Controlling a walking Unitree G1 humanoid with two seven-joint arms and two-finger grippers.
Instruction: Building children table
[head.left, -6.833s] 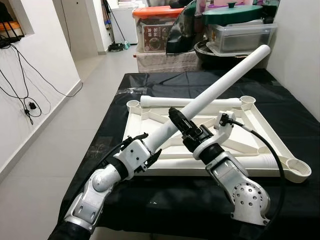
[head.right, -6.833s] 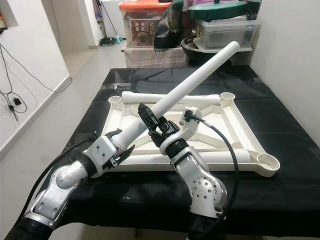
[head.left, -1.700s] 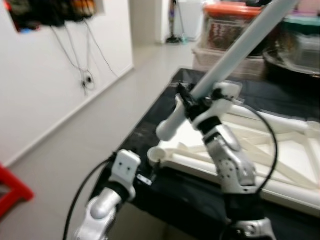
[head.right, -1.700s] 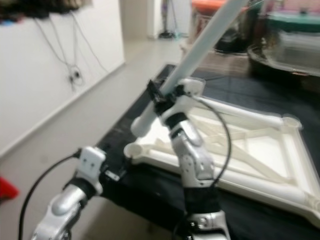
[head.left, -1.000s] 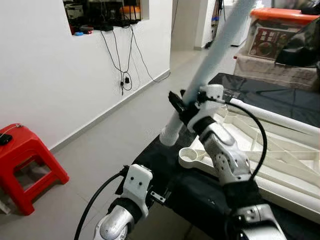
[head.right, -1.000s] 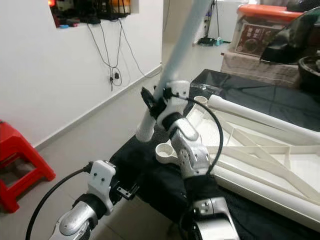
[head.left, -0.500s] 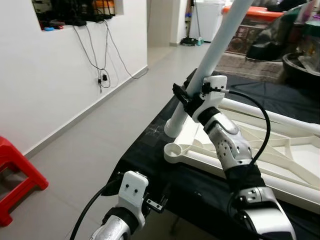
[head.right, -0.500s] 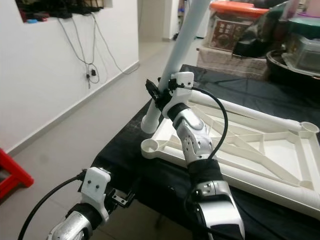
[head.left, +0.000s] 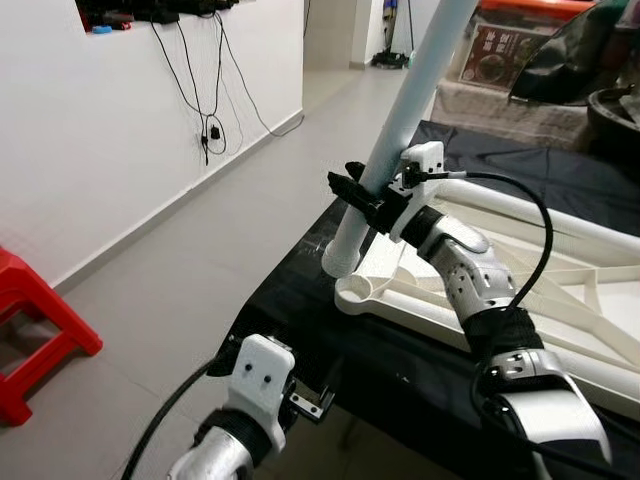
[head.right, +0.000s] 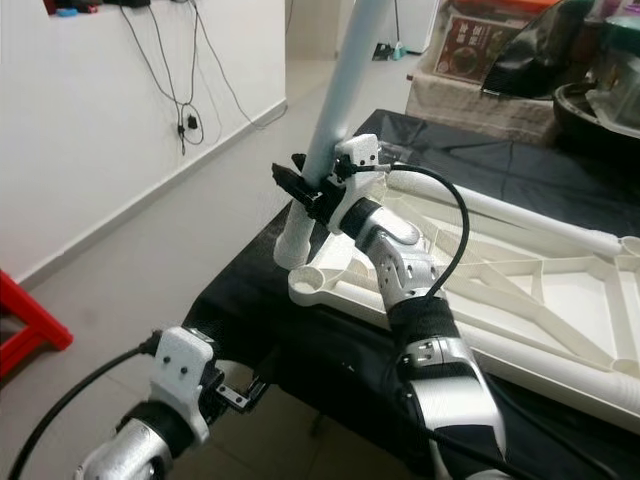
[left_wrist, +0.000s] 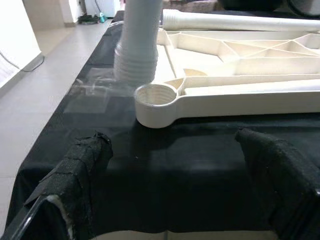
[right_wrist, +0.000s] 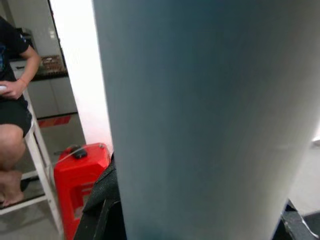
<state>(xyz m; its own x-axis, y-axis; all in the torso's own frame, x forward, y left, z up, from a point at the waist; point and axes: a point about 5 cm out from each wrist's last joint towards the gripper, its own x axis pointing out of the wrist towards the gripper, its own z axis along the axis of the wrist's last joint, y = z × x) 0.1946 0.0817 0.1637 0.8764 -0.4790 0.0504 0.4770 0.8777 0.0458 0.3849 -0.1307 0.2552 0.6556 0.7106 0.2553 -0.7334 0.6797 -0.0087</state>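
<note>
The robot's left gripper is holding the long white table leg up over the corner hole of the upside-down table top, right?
Not quite. The right gripper holds the white table leg, not the left. The left eye view shows it clamped on the leg above the corner hole of the table top. The left gripper is open, low at the near edge of the black cloth.

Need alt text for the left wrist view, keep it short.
A white table leg, threaded end down, hangs just beside the threaded corner socket of the upturned white tabletop frame on a black cloth. The left gripper sits open above the near table edge, black fingers framing the scene.
</note>
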